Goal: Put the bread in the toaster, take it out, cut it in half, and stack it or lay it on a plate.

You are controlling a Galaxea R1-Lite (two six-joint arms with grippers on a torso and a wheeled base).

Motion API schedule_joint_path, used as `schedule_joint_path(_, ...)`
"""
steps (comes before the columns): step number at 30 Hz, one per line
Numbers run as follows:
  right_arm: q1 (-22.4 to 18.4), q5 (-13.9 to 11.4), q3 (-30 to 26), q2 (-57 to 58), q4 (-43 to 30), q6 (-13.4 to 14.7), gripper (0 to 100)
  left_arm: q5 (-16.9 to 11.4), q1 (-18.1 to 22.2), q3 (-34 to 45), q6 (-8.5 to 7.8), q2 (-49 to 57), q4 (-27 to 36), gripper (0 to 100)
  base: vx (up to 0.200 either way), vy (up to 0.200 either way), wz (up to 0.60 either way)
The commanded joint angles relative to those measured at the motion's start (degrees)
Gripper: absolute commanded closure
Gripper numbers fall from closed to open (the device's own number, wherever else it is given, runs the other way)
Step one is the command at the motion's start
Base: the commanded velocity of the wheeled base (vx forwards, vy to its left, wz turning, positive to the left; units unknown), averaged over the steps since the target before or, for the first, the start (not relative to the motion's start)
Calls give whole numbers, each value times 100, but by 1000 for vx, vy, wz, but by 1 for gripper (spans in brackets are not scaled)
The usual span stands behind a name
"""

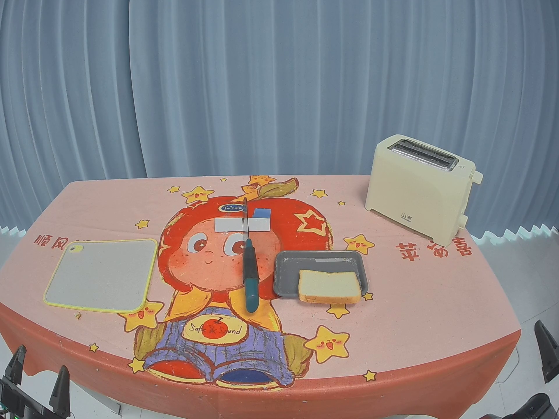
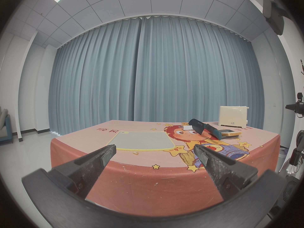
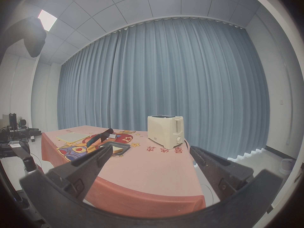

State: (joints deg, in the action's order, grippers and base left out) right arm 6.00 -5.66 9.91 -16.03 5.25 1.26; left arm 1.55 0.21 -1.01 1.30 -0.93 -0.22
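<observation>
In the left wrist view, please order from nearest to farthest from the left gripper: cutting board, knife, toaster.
1. Cutting board, straight ahead of the left gripper, on the left side of the table.
2. Knife, farther back, at the middle.
3. Toaster, at the far right corner.

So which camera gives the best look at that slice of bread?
The head view: it looks down on the pale square slice of bread, whole, at the near edge of the grey tray. Both wrist views catch it far off, nearly edge-on, a thin sliver.
</observation>
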Motion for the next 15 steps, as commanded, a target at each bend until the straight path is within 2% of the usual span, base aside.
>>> schedule_joint_path(1, 7, -67, 239, -418, 11, -20, 0, 3, -3, 101, 1, 5, -4, 0, 0, 0, 0)
schedule_joint_path(4, -37, -243, 468, -726, 11, 15, 0, 3, 6, 101, 1, 5, -4, 0, 0, 0, 0)
schedule_joint_path(9, -46, -296, 477, -849, 11, -46, 0, 3, 6, 101, 1, 5, -4, 0, 0, 0, 0)
schedule_joint_path(15, -28, -515, 617, -1122, 28, -170, 0, 3, -3, 101, 1, 5, -4, 0, 0, 0, 0)
